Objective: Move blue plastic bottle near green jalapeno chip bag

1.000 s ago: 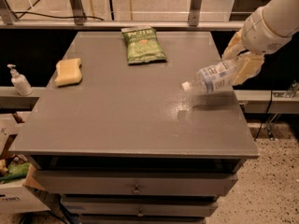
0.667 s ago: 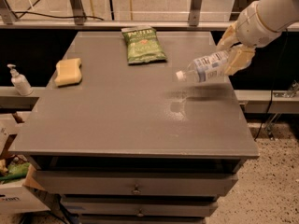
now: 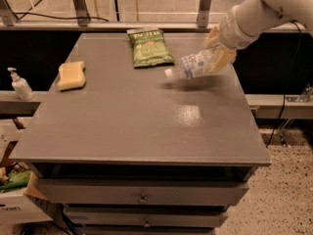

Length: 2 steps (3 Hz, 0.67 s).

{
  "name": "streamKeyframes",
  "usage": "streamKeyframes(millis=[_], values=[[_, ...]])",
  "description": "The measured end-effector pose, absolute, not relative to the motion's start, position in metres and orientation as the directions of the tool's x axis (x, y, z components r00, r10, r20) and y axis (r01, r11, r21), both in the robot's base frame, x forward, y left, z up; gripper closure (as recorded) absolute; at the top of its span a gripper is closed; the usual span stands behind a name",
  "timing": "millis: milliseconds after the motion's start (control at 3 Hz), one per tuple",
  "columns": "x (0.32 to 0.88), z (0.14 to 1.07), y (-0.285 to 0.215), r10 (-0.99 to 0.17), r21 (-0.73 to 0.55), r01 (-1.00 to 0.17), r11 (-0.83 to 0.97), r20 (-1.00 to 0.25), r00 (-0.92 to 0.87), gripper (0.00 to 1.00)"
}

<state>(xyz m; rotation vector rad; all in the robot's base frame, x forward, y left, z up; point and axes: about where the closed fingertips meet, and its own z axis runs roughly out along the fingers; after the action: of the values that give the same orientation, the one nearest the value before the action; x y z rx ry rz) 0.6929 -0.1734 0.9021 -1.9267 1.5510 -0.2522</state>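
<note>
The arm point(image 3: 259, 13) is reaching in from the far right corner. The gripper point(image 3: 215, 52) is sitting over the far right part of the grey table point(image 3: 146, 126). Its two tan fingers point(image 3: 222, 60) are closing around the base end of the blue plastic bottle point(image 3: 191, 66) and gripping it firmly.

The bottle is lying nearly level, with the white cap pointing left and tilting slightly down. It appears to be hanging clear of the tabletop, casting a shadow just below itself.

The green jalapeno chip bag point(image 3: 149, 47) is lying flat at the far middle of the table. The cap is sitting just in front of the bag's near right corner, not touching it.

A yellow sponge point(image 3: 72, 75) is resting on the far left of the table. A white pump bottle point(image 3: 20, 84) is standing on a ledge left of the table.
</note>
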Motion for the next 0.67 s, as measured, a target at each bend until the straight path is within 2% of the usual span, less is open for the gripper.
streamKeyframes(millis=[667], values=[[0.748, 0.873, -0.142, -0.913, -0.619, -0.77, -0.156, -0.206, 0.352, 1.0]])
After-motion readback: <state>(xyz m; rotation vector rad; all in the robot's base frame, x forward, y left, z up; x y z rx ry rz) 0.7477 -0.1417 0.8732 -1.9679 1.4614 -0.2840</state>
